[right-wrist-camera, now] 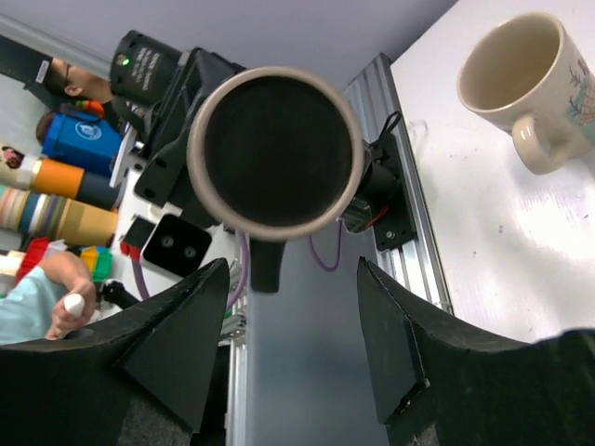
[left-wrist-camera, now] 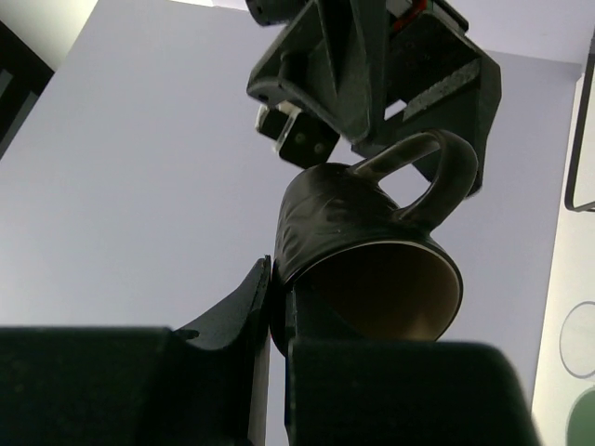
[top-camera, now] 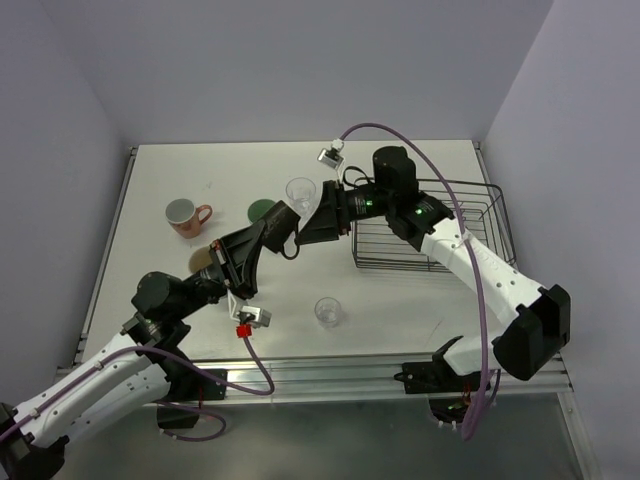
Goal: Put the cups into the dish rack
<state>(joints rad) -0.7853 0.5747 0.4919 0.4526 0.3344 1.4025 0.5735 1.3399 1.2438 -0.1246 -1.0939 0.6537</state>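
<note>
Above the middle of the desk (top-camera: 230,170), the left end effector (left-wrist-camera: 279,290) pinches the small dark brown cup (left-wrist-camera: 363,242) by its wall, off the surface. The right end effector (right-wrist-camera: 293,274) stands spread either side of its handle. The dish rack (top-camera: 472,184) sits at the desk's right edge.

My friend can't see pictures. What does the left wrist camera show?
A small dark brown cup, tipped with its handle on top, is pinched at its rim by the left end effector. The right end effector sits open close behind the cup.
</note>
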